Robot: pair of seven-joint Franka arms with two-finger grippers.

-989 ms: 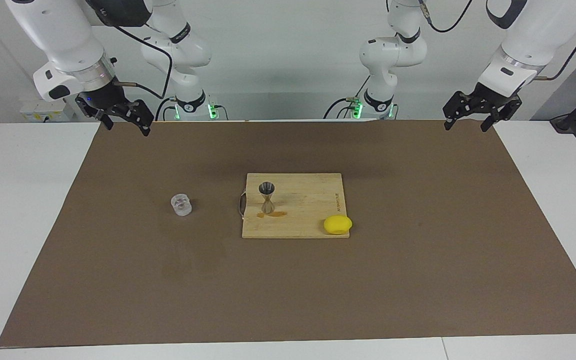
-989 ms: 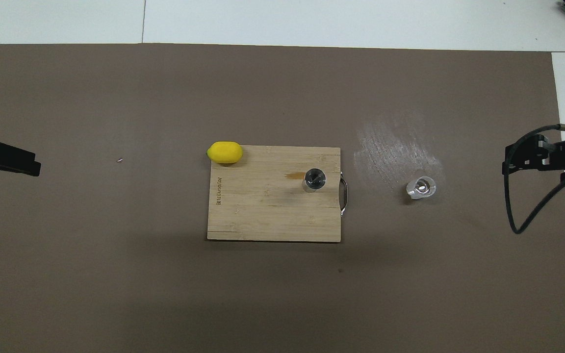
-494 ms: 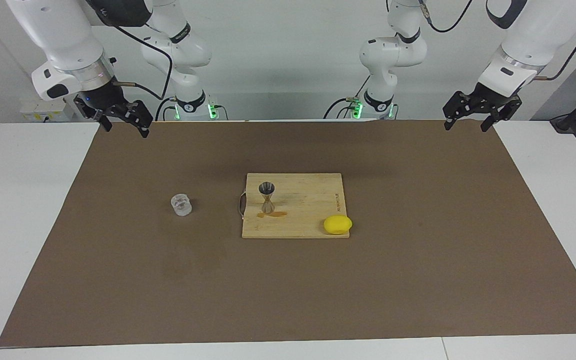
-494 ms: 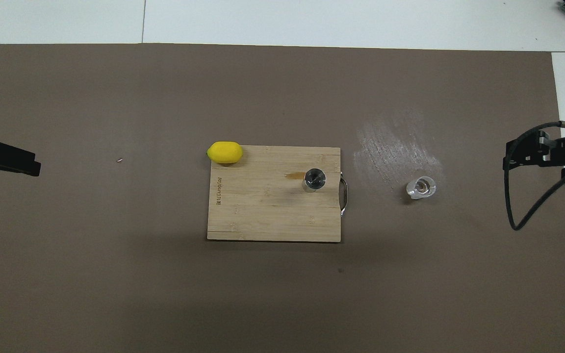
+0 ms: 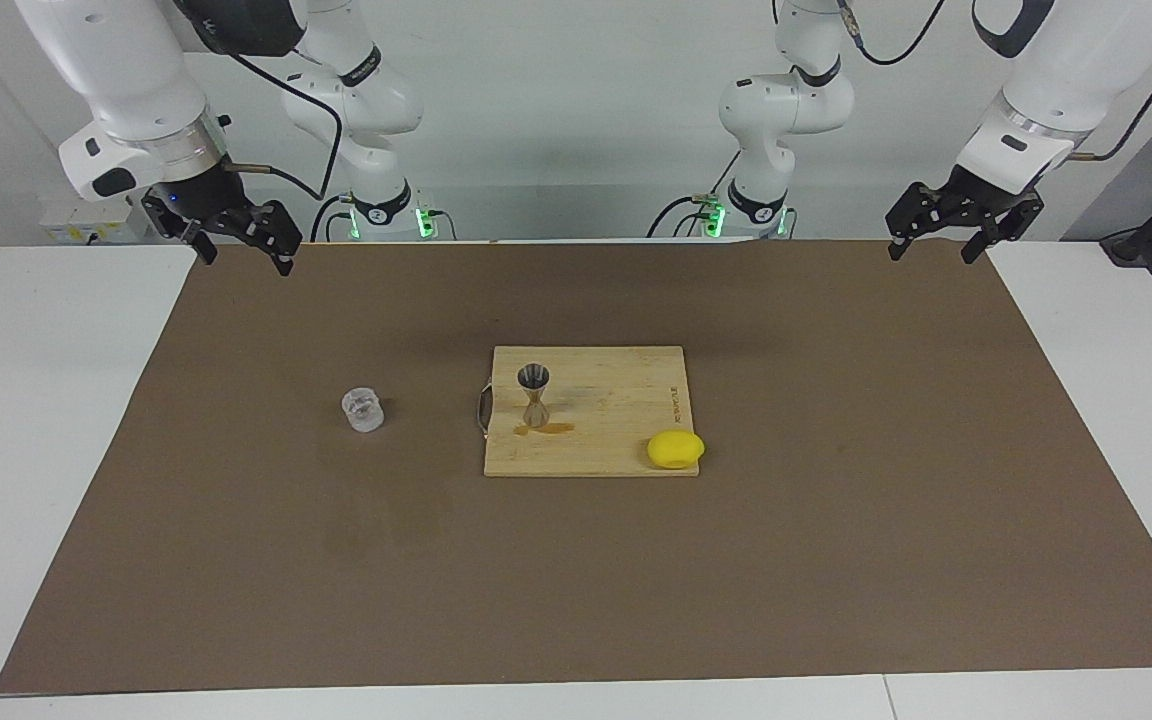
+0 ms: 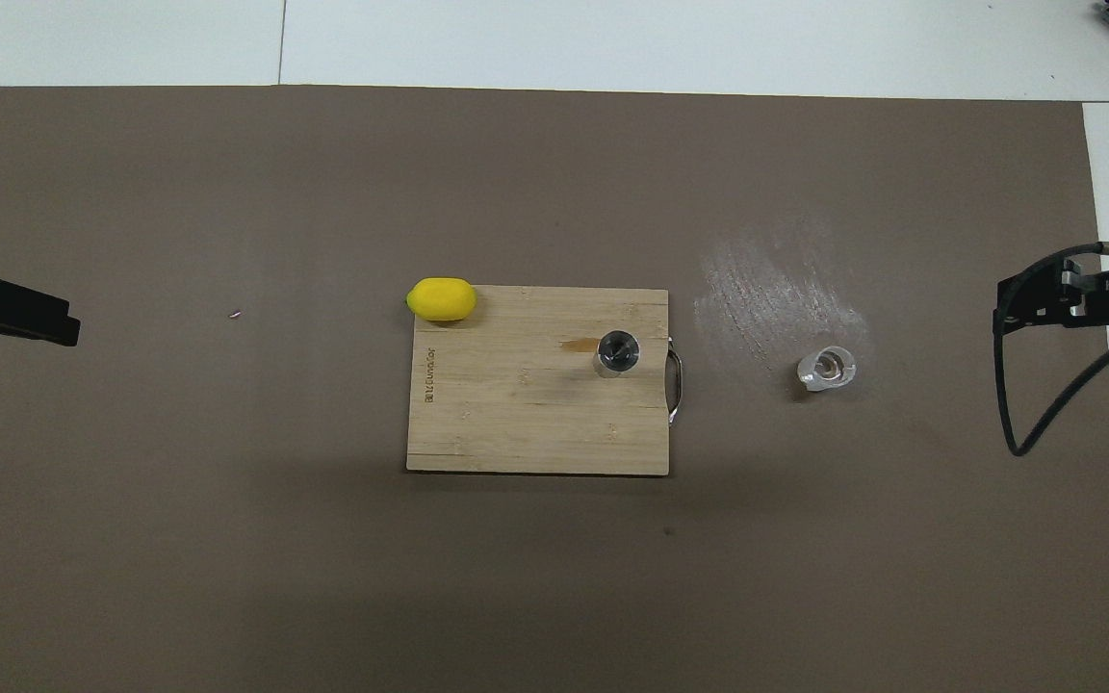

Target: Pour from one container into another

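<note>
Right gripper [image 5: 241, 243] holds still, jaws spread; left gripper [image 5: 936, 240] waits, jaws spread. We judge pour done or unstarted: clear faceted glass tumbler [image 5: 363, 410] untouched, steel hourglass jigger [image 5: 534, 395] upright, brown spill beside.

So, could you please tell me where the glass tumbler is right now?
The glass tumbler stands on the brown mat, beside the cutting board's handle end, toward the right arm's end of the table.

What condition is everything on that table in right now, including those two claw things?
Glass tumbler: upright on the brown mat, untouched.
Jigger: upright on the cutting board, an amber spill at its foot.
Lemon: whole, resting at the board's corner.
Right gripper: open, empty, raised over the mat's edge.
Left gripper: open, empty, waiting over its end.
</note>
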